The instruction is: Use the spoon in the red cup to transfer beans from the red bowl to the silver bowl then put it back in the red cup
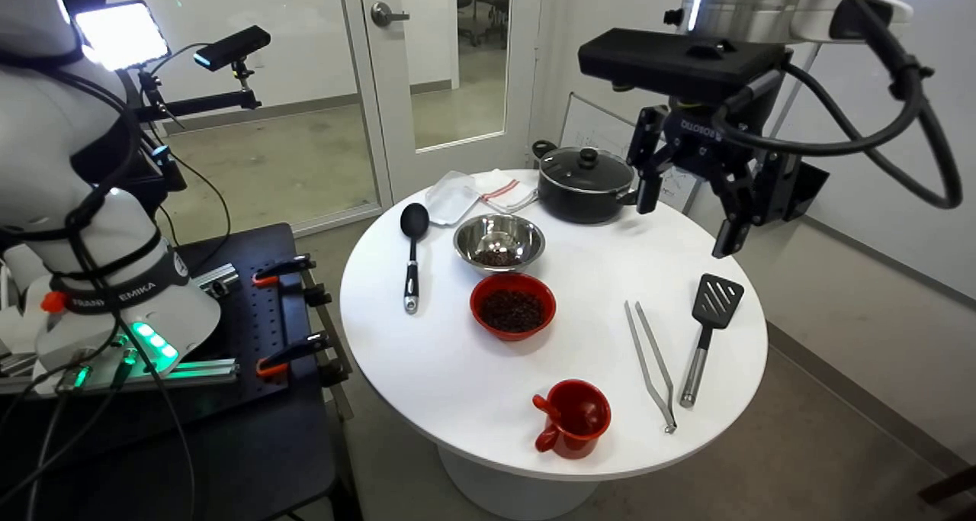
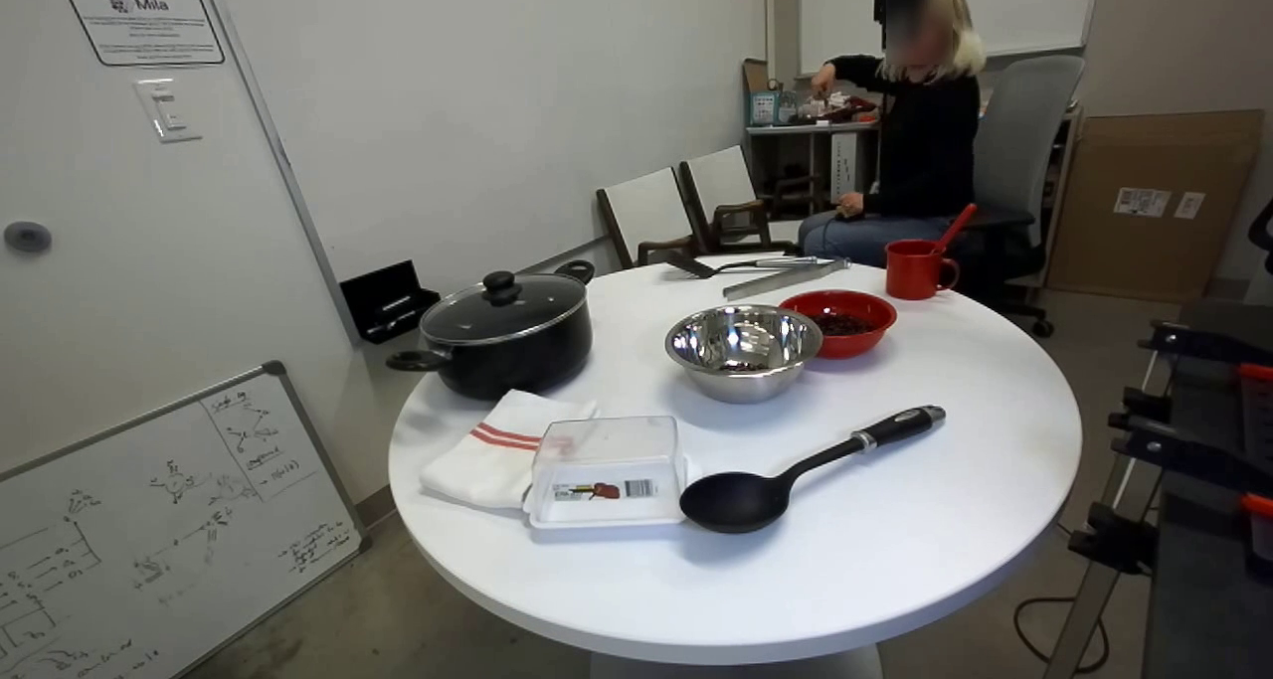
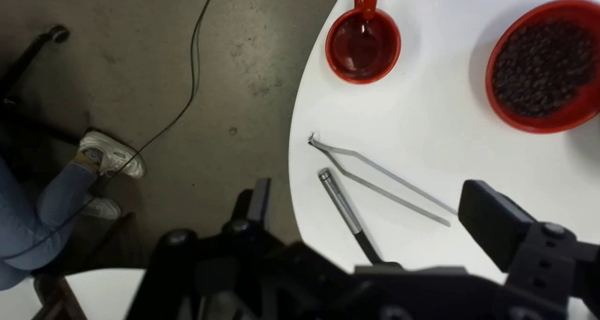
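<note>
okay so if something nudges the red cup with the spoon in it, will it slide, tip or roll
The red cup stands upright, so a gentle low push would probably slide it rather than roll it. The spoon leans out well above it, so knocking that might rock it. Its glossy surface may prove slippery to grip.

“Mila” marks a sign, “ROBOTIQ” the hand, “FRANK… EMIKA” the arm base.
</note>
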{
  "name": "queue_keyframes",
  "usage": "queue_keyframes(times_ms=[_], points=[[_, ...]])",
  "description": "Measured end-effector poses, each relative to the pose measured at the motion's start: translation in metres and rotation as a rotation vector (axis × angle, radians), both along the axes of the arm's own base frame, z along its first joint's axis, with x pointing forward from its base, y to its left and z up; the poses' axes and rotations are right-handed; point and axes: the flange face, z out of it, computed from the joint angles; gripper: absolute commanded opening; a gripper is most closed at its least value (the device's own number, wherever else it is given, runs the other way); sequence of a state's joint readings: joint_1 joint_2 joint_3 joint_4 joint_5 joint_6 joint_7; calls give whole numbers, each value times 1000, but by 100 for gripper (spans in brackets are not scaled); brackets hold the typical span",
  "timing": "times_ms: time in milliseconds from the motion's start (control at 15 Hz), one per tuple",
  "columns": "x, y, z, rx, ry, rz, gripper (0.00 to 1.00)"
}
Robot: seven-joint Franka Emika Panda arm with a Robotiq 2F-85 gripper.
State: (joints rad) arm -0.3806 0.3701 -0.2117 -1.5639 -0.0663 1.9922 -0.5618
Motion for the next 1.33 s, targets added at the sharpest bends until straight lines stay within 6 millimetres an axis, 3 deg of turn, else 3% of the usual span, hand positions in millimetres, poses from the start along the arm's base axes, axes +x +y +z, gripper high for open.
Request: queue_keyframes(times_ms=[200,467,733,1000,1333], points=[[-12,11,7,20,50,56,100],[2,23,6,-115,1,45,100],[4,26,5,-129,-6,34,100],[5,29,3,-262,85,123,100],[17,73,-21,-420,185,335,100]])
